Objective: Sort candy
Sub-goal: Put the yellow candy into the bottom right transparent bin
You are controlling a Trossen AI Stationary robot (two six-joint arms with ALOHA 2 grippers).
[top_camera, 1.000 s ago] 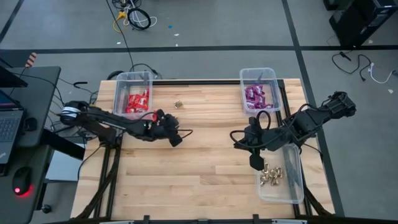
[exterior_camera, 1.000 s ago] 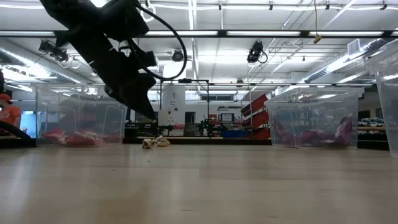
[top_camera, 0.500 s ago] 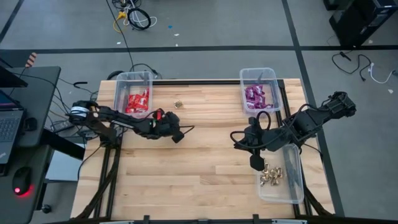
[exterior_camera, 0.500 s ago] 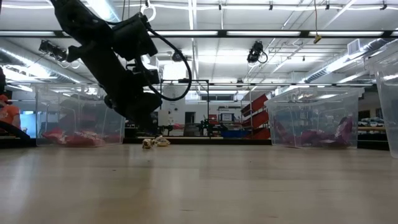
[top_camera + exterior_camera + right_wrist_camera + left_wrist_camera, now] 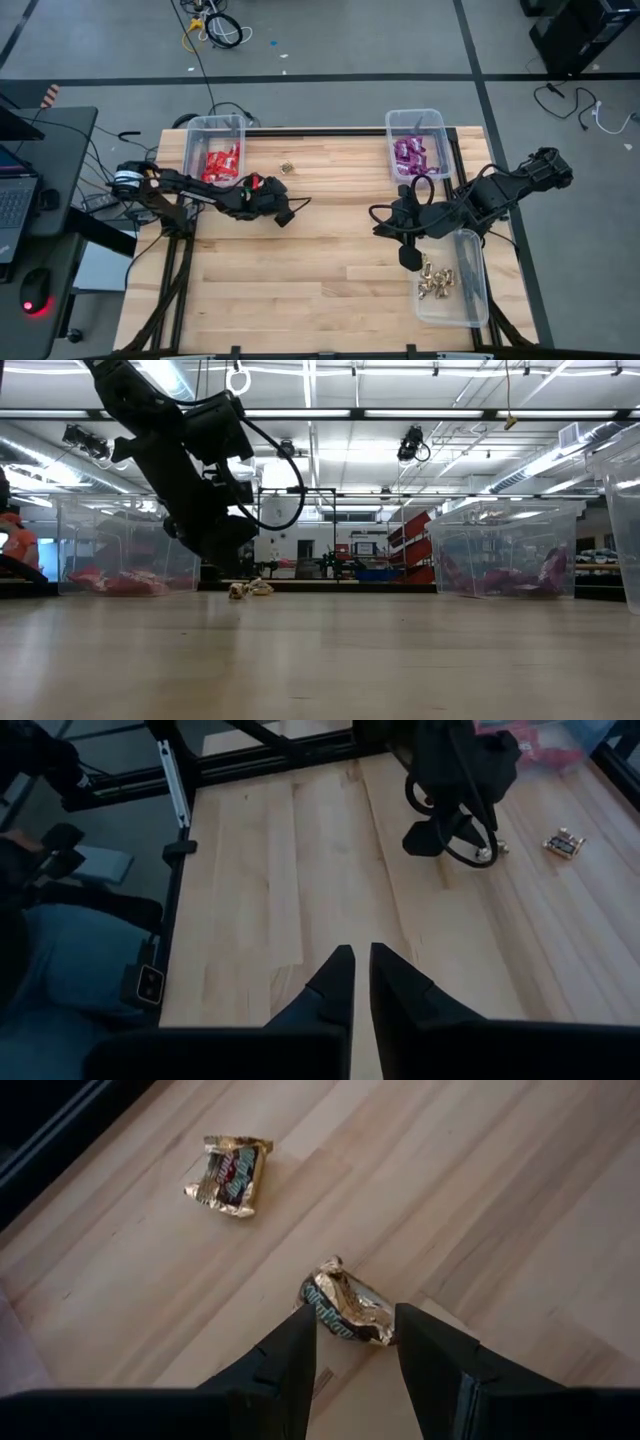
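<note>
My left gripper (image 5: 284,217) hovers over the left middle of the table, part open above a gold foil-wrapped candy (image 5: 345,1306). A second gold candy (image 5: 228,1175) lies flat on the wood beyond it, toward the far edge (image 5: 287,168). Red candy fills the far-left bin (image 5: 216,160), purple candy the far-right bin (image 5: 415,155). Several gold pieces lie in the bin (image 5: 437,283) at the right edge. My right gripper (image 5: 409,262) hangs shut and holds nothing, over that bin's inner rim. My left gripper holds nothing; the gold candy lies on the table below its two fingertips. The fingers come slanting down from the table's left side. The crumpled piece lies below the gap between them, and the gripper (image 5: 228,563) stands above the wood.
Three clear bins stand at the table's edges: the red one (image 5: 125,550) far left, the purple one (image 5: 505,550) far right, the gold one (image 5: 470,290) at the right. Bare wood (image 5: 320,270) lies between the arms. A person sits beyond the table's left side (image 5: 60,970).
My left gripper has sunk toward the table and gone a little toward the far edge, nearer the loose gold candy, its fingers still part open above the gold piece. The loose candy has stayed where it was.
</note>
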